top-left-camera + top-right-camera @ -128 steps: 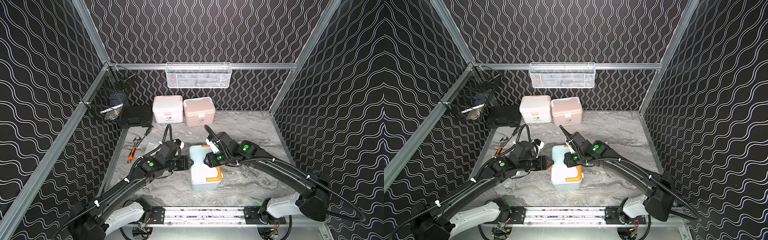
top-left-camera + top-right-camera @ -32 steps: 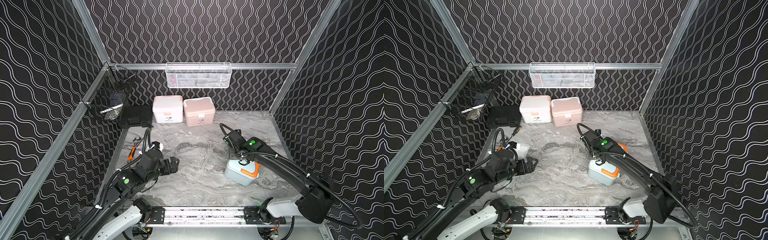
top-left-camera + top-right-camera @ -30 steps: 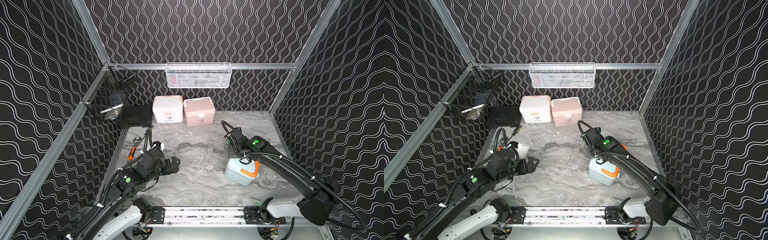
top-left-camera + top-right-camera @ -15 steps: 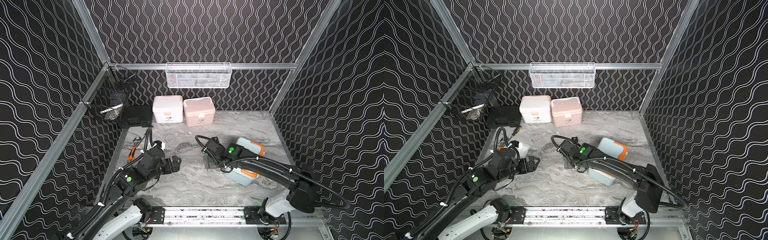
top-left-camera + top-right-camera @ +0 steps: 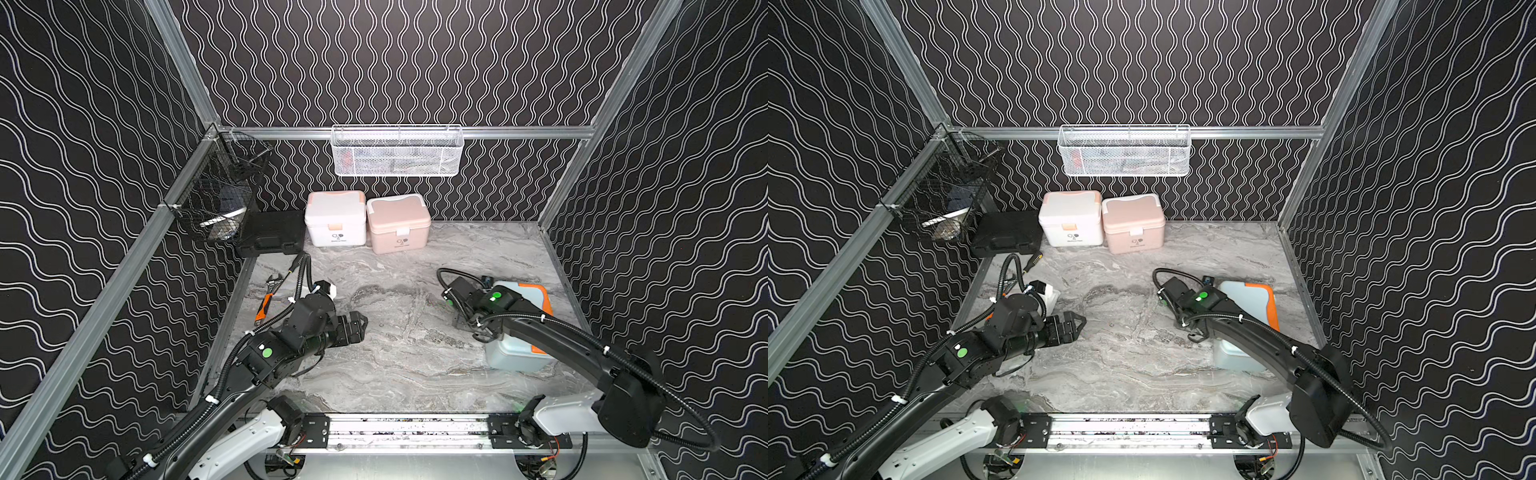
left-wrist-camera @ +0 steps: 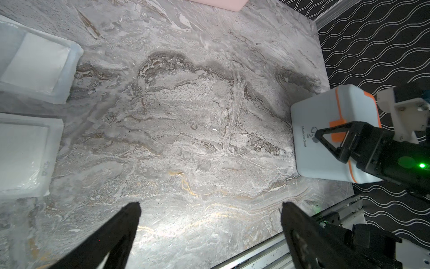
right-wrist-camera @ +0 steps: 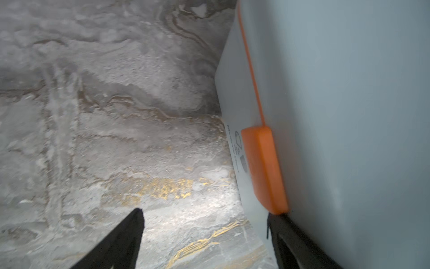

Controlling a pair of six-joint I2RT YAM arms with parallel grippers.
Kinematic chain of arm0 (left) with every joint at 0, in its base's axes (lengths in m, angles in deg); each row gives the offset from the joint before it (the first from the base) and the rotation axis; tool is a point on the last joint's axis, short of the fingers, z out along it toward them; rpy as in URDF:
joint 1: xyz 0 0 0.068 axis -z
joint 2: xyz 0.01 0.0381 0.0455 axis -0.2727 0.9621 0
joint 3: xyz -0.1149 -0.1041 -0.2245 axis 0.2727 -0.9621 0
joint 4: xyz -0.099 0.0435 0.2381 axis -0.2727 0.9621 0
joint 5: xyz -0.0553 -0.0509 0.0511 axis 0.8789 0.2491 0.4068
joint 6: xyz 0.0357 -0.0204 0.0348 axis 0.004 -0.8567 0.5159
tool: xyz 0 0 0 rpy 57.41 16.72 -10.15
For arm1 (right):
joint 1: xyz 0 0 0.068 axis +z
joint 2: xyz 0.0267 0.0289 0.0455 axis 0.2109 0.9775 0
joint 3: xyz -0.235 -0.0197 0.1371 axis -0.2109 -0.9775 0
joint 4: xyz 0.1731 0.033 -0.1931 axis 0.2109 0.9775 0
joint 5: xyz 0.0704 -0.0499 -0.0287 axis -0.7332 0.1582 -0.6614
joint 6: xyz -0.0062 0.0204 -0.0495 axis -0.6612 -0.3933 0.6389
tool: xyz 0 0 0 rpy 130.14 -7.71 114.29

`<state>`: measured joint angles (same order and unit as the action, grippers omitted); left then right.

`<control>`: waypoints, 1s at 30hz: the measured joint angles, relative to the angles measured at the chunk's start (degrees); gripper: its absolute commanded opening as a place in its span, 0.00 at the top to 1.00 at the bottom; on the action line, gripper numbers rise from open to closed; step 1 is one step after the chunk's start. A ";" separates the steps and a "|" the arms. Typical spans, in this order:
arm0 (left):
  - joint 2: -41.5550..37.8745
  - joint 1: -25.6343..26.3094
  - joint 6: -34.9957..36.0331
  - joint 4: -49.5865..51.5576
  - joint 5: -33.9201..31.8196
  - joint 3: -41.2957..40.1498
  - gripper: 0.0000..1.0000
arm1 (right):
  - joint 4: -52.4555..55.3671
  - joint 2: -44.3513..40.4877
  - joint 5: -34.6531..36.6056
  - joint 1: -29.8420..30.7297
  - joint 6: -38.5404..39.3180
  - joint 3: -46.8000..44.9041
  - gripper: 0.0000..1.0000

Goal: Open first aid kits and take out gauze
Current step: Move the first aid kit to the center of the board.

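The light blue first aid kit [image 5: 515, 359] with orange trim stands shut at the right, also seen in the left wrist view [image 6: 325, 111]. My right gripper [image 7: 204, 223] is open at its front, one finger just under the orange latch [image 7: 263, 167]; in both top views the gripper [image 5: 471, 330] [image 5: 1196, 332] points down beside the kit. My left gripper [image 5: 360, 328] [image 6: 209, 207] hovers open and empty left of centre. Two gauze packets [image 6: 32, 65] [image 6: 23, 153] lie on the table, hidden in the top views. The white kit [image 5: 336, 218] and pink kit [image 5: 398, 224] stand shut at the back.
A flat black case [image 5: 272, 232] lies left of the white kit. An orange-handled wrench [image 5: 266, 297] lies by the left wall. A white wire basket [image 5: 397, 151] hangs on the back wall, a black one [image 5: 220, 199] on the left wall.
Since four seconds ago the blue kit went from centre to the right and my left arm drew back. In the last second my right gripper swung left, then returned to the kit's front, and the kit shifted right and turned.
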<state>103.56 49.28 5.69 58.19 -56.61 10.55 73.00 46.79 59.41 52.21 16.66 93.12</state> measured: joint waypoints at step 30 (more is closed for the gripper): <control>34.40 -5.22 7.54 -9.88 -1.25 22.73 0.01 | -19.76 -0.20 -27.34 -21.46 19.78 9.18 0.06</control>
<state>137.96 44.05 13.23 48.32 -57.86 33.29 53.24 46.59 32.07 30.75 36.44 102.30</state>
